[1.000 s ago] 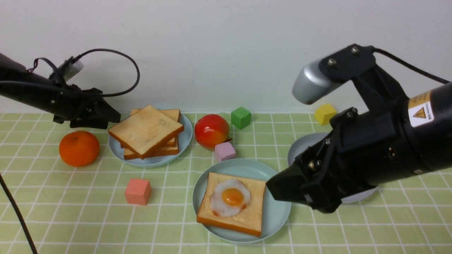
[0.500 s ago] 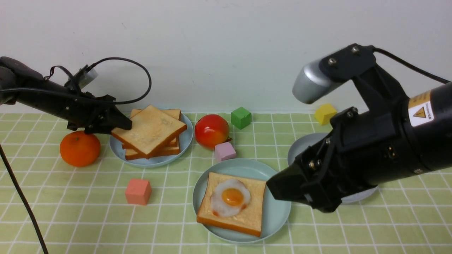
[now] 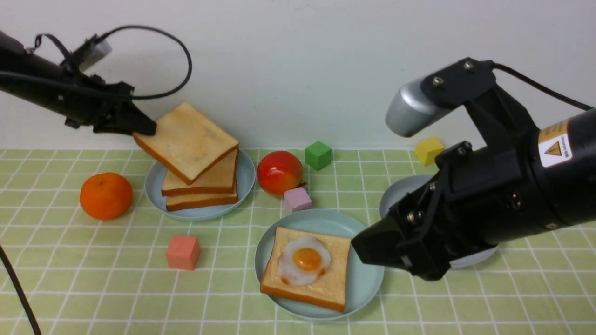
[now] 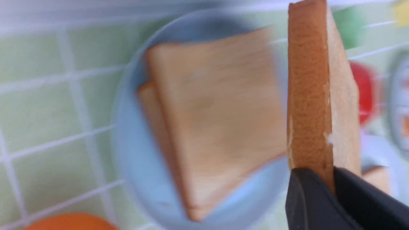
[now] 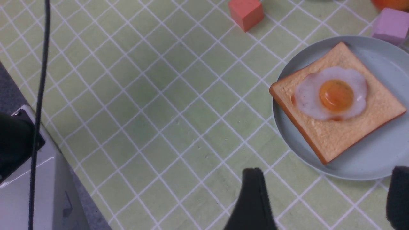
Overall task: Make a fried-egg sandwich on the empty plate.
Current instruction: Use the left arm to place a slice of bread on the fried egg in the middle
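The mint-green plate sits at the front centre and holds one toast slice with a fried egg on top. My left gripper is shut on the corner of another toast slice and holds it tilted above the pile of plain toast on the pale-blue plate. The left wrist view shows the held slice edge-on between the jaws of the left gripper. My right gripper is open and empty beside the mint plate's right rim.
An orange lies left of the pile. A red fruit, a pink cube and a green cube lie between the plates. A salmon cube is front left, and a yellow cube and a grey-blue plate are behind my right arm.
My left gripper moved in, closed on the top toast slice and lifted it up off the pile, tilted. The right arm has not moved.
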